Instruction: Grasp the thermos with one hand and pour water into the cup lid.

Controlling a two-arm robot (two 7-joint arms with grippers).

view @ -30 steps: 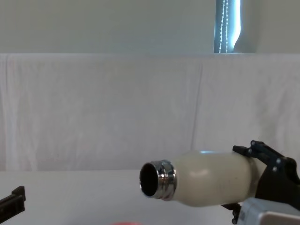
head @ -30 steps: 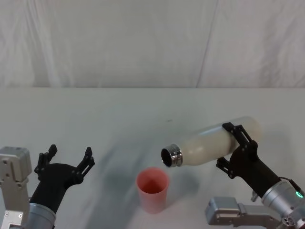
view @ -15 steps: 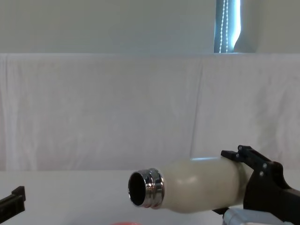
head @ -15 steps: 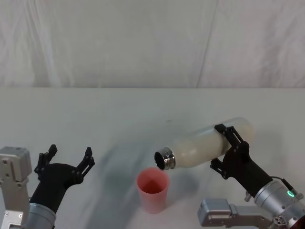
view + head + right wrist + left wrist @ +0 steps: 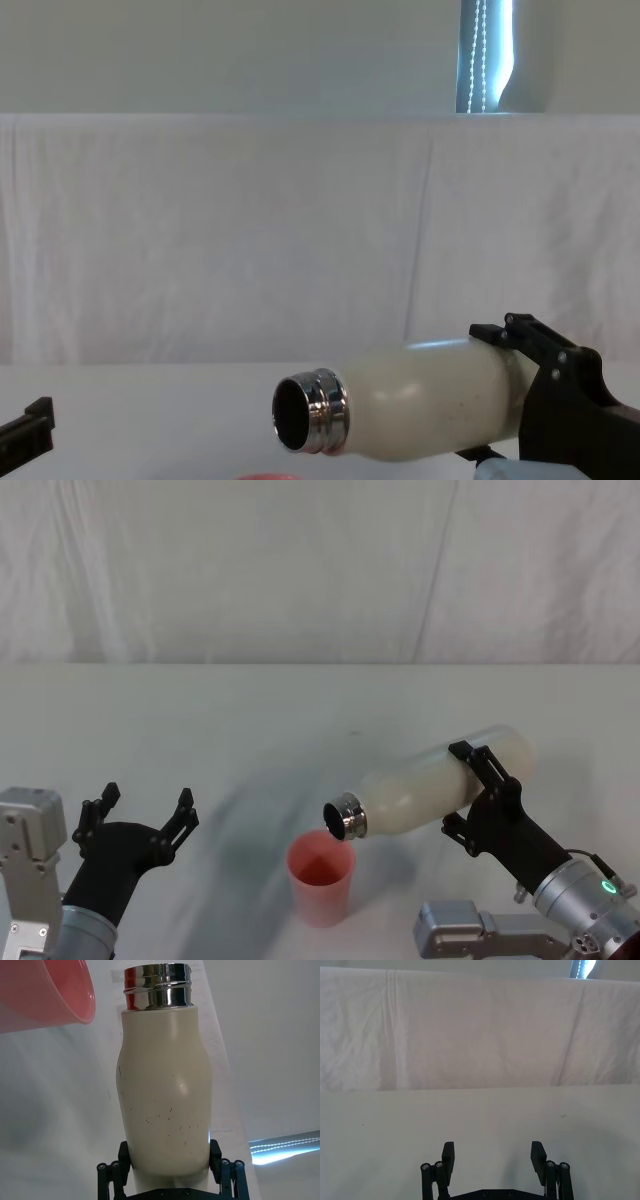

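- Grasp done: the right gripper [image 5: 478, 792] is clamped round the thermos [image 5: 432, 783], which is tipped with its steel neck just above the cup lid [image 5: 321, 878].
- Pouring left: no water visible.
- The left gripper [image 5: 140, 818], well apart from the cup lid, is spread, holding nothing.

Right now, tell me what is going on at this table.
The right gripper is clamped around the lower body of the tall cream-white thermos with a shiny steel neck, holding it tipped almost flat above the white table. Its open mouth points toward the small pink-red cup lid, which stands upright just below and ahead of the neck. No water is visible leaving the mouth. The left gripper sits open and idle at the table's near left.
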